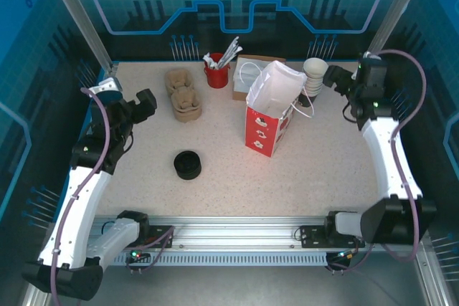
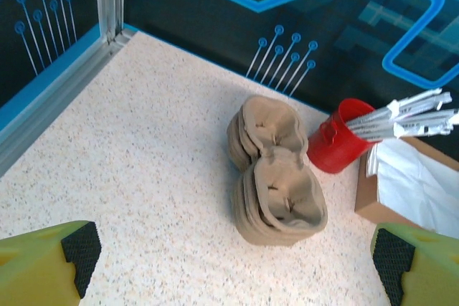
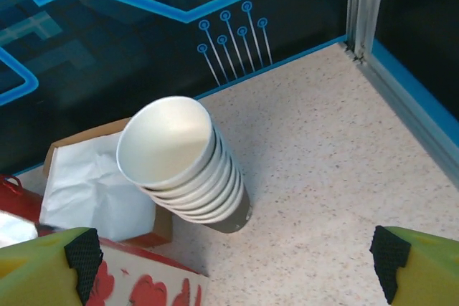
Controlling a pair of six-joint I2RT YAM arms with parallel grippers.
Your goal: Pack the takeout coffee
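No single lidded olive-green cup is in view. A stack of white paper cups [image 1: 314,77] stands at the back right, leaning, with an olive-grey bottom cup [image 3: 183,159]. A black stack of lids [image 1: 188,165] sits at front left of centre. An open red-and-white paper bag [image 1: 271,116] stands mid-table. My right gripper [image 1: 333,77] hovers just right of the cup stack, open and holding nothing [image 3: 235,266]. My left gripper [image 1: 147,102] hangs open at the left, near the cardboard cup carriers [image 2: 276,177], with nothing between its fingers [image 2: 235,263].
Stacked brown cup carriers [image 1: 183,96] lie at the back left. A red cup of wrapped sticks [image 1: 216,73] stands beside them [image 2: 337,137]. A brown box of white napkins [image 1: 247,77] sits behind the bag [image 3: 93,177]. Blue walls and metal posts enclose the table.
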